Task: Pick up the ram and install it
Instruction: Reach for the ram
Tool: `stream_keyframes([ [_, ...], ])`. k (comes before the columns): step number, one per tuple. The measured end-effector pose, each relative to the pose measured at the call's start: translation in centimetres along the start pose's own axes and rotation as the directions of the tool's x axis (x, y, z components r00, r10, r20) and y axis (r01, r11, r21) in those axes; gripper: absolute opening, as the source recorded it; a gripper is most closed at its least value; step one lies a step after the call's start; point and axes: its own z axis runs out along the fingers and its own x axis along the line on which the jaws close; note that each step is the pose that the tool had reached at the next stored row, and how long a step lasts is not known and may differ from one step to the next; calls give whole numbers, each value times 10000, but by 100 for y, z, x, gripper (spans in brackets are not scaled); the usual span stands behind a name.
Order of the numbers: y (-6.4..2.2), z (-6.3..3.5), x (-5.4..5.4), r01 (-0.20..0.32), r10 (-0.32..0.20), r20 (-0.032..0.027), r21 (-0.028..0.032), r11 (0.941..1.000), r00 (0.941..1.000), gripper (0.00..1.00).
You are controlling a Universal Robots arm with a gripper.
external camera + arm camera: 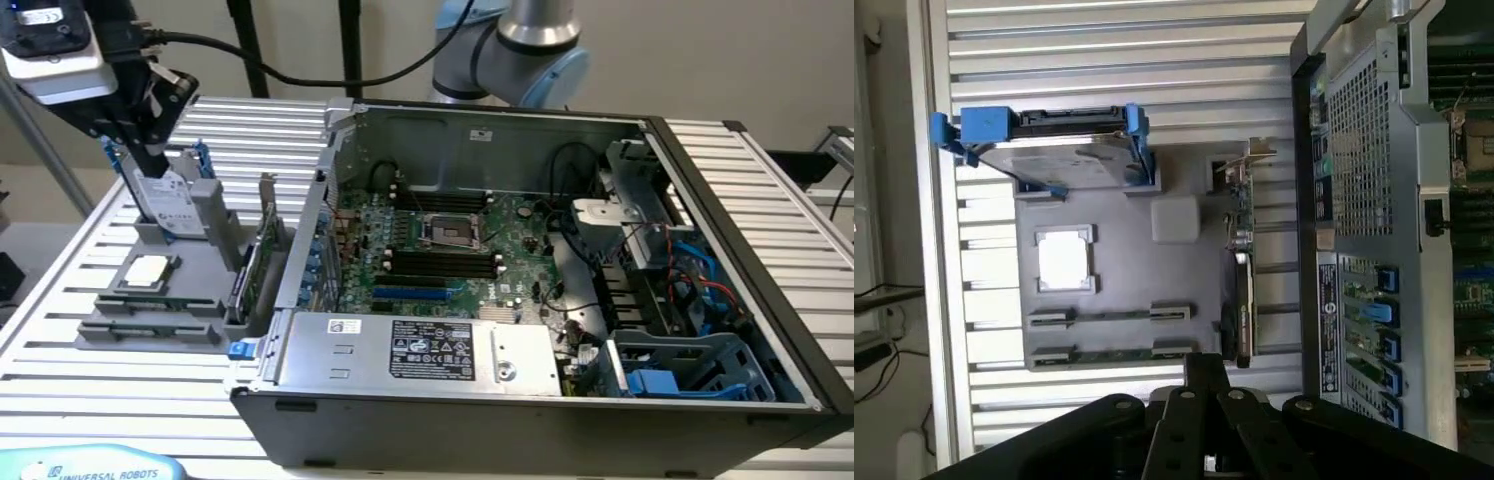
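Observation:
The ram is a thin green stick lying in the front slot of a grey holder tray. In the exterior view the ram sits at the tray's near end, left of the open computer case. My gripper hangs high above the tray's near end, by the ram, away from the hard drive. Its dark fingers taper together, shut on nothing. In the wrist view the gripper shows just beyond the ram's slot. The black memory slots lie on the motherboard inside the case.
The tray also holds a silver hard drive with blue rails, a square processor and an upright dark card. The case's wall rises right beside the tray. A power supply and cables crowd the case interior.

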Motion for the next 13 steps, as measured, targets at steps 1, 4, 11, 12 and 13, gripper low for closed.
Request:
stream_keyframes([
  [1, -12, 1, 44, 0, 0, 0, 0, 10000, 10000, 11],
  [4, -42, 3, 179, -1, 1, 1, -1, 10000, 10000, 11],
  [11, -90, 14, 498, -1, 1, 1, -1, 10000, 10000, 11],
  [12, -95, 14, 543, -1, 1, 0, 0, 10000, 10000, 11],
  [13, -99, 17, 588, -2, 2, 1, 0, 10000, 10000, 11],
])
